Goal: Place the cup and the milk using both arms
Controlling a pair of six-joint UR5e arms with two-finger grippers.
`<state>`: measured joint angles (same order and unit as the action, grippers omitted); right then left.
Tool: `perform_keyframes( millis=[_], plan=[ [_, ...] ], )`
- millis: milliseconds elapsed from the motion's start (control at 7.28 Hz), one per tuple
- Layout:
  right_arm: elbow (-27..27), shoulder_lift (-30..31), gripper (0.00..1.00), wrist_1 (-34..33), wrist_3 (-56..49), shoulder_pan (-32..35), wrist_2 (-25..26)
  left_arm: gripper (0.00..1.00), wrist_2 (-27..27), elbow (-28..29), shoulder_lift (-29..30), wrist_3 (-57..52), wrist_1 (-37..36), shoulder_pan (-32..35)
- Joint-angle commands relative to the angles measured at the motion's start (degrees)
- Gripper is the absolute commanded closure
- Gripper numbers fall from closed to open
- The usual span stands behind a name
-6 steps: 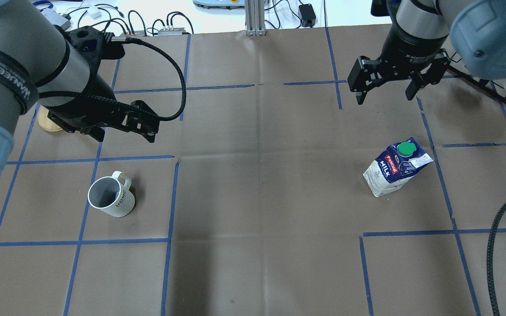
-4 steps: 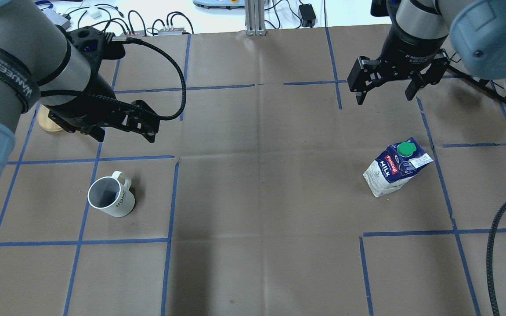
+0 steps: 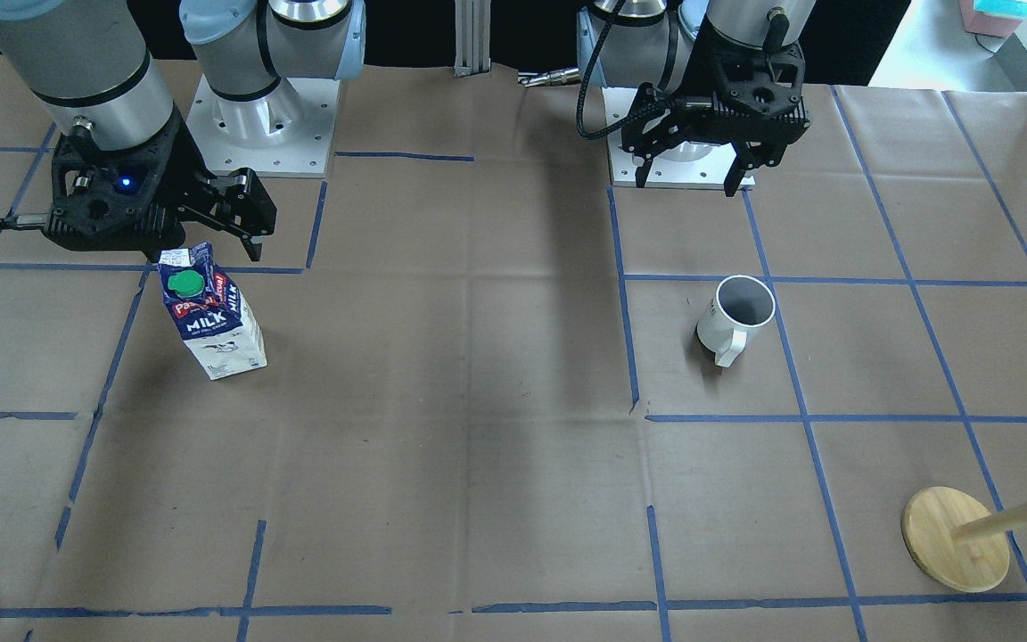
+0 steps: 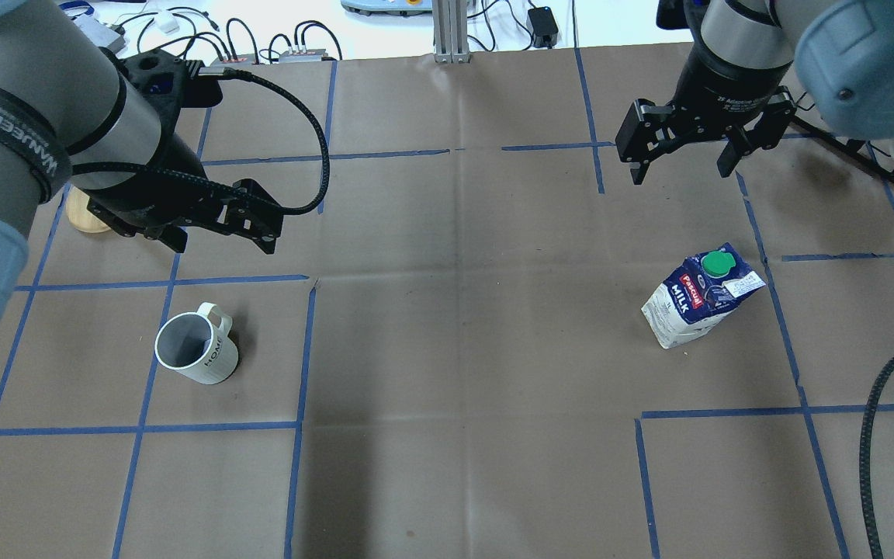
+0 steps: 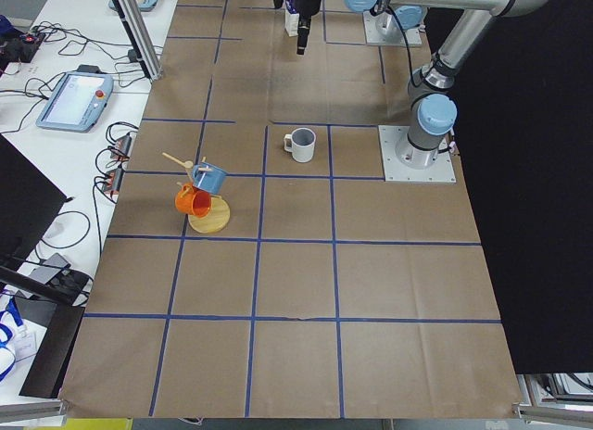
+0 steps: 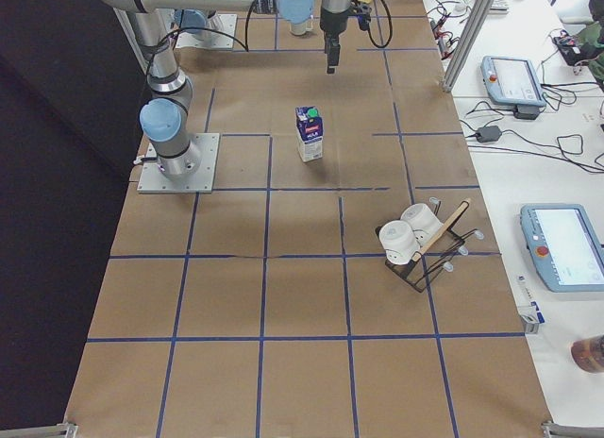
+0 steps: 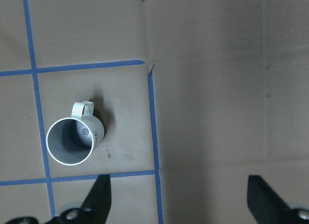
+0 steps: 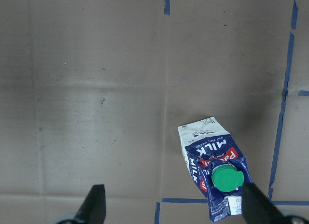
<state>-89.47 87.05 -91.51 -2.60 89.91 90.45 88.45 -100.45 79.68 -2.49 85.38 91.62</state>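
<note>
The cup (image 4: 196,349) is not in my grasp: my left gripper (image 4: 222,235) hangs above the brown-papered table (image 4: 455,349) with its jaws spread wide and empty. The cup stands upright below, apart from them, its handle turned toward the far side. My right gripper (image 4: 680,172) is likewise wide apart and holds nothing, in the air clear of the milk (image 4: 701,304), which stands upright on my right half of the table with its green cap (image 4: 719,264) on top, well apart from the cup.
</note>
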Motion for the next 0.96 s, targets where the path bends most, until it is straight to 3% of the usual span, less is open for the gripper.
perform_keyframes(
  millis=[0, 824],
  plan=[
    [-0.09, -0.30, 0.00, -0.07, -0.82, -0.78, 0.16, 0.00, -0.03, -0.18, 0.21, -0.14, -0.21, -0.21],
    [-1.49, -0.65, 0.00, -1.90, -5.04, -5.18, 0.08, 0.00, 0.49, -1.06, -1.01, -0.50, 1.18, -2.75]
  ],
)
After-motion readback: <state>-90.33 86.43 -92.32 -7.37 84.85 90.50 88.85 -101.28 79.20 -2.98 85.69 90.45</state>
